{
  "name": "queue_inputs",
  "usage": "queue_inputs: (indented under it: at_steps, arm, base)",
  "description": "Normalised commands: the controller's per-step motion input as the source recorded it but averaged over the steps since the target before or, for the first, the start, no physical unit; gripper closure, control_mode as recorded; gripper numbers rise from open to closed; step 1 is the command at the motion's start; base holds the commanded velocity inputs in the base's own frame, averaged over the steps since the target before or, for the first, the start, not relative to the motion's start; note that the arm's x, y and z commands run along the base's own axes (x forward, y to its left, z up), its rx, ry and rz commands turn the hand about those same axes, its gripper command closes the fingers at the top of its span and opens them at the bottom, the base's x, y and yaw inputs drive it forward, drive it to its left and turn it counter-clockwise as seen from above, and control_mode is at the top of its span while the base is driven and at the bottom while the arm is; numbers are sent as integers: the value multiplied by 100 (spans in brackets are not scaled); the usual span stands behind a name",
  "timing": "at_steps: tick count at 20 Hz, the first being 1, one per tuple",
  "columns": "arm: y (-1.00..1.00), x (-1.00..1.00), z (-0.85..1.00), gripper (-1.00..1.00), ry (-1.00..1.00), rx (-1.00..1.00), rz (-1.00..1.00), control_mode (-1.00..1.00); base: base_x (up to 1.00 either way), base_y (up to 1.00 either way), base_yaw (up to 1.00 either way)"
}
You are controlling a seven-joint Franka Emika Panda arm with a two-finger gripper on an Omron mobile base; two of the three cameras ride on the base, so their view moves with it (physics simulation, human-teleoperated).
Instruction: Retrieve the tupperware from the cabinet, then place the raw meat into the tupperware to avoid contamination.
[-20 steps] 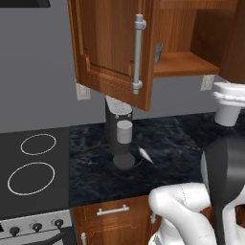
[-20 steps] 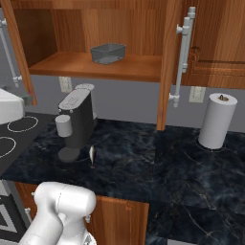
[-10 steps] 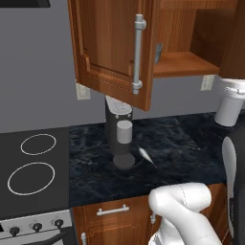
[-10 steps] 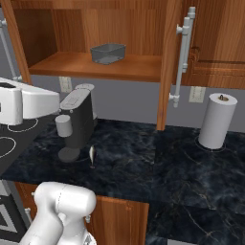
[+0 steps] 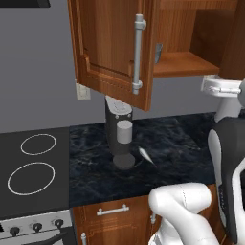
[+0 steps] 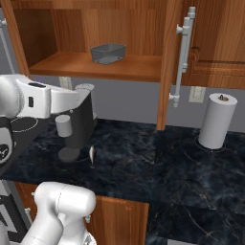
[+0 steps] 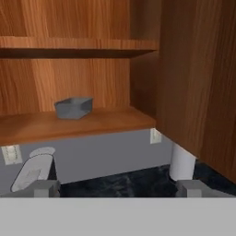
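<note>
The tupperware (image 7: 73, 107) (image 6: 107, 52) is a small grey box sitting on the lower shelf (image 6: 95, 68) of the open cabinet (image 5: 110, 48). My gripper (image 7: 117, 189) is open and holds nothing. It sits a little above shelf level, some way in front of the tupperware and facing into the cabinet. In the right base view my white forearm (image 6: 43, 100) reaches in from the left, in front of the coffee machine. The raw meat (image 5: 146, 155) (image 6: 91, 153), a pale pointed sliver, lies on the dark counter just right of the machine's base.
A dark coffee machine (image 5: 119, 139) (image 6: 79, 124) stands under the cabinet. A white paper-towel roll (image 6: 217, 119) (image 7: 182, 163) stands to the right. Both open doors with silver bar handles (image 6: 184, 57) (image 5: 138, 52) jut out over the counter. Stove burners (image 5: 31, 177) lie to the left.
My hand has swung in from the left edge of the right base view toward the coffee machine and the open cabinet. The jaws stay open, and the tupperware and raw meat have not moved.
</note>
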Motion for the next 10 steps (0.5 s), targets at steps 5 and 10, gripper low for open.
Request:
queue_inputs:
  at_steps: [5,10]
  arm:
    - [0,35,0,-100,0,14,10,-100]
    - [0,33,0,-100,1,16,12,-100]
  base:
    - [0,0,0]
    - [0,0,0]
